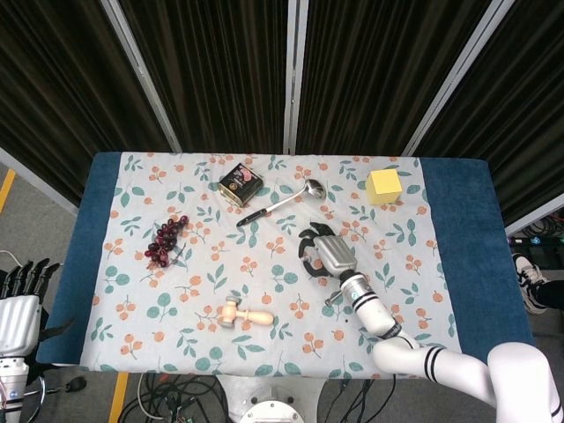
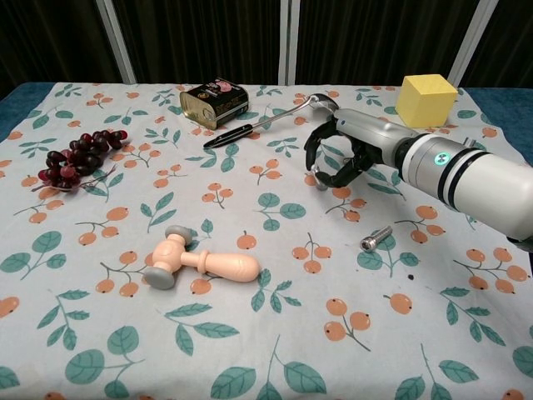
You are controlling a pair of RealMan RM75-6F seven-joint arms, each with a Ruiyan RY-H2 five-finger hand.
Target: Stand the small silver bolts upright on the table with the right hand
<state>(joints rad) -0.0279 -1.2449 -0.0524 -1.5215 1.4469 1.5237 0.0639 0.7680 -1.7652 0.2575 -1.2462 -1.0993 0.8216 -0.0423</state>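
Observation:
One small silver bolt (image 2: 376,238) lies on its side on the floral tablecloth (image 2: 100,333), right of centre; in the head view the bolt (image 1: 332,299) is a tiny glint beside my right forearm. My right hand (image 2: 337,158) hovers behind and to the left of it, palm down, fingers arched and apart, and it holds a second small silver bolt at its fingertips. The same right hand (image 1: 321,250) shows mid-table in the head view. My left hand (image 1: 19,300) hangs off the table's left edge with its fingers straight.
A wooden toy hammer (image 2: 200,260) lies at front centre. Dark grapes (image 2: 79,154) are at the left. A tin (image 2: 213,102) and a long-handled spoon (image 2: 266,121) lie at the back, and a yellow cube (image 2: 426,100) is at the back right.

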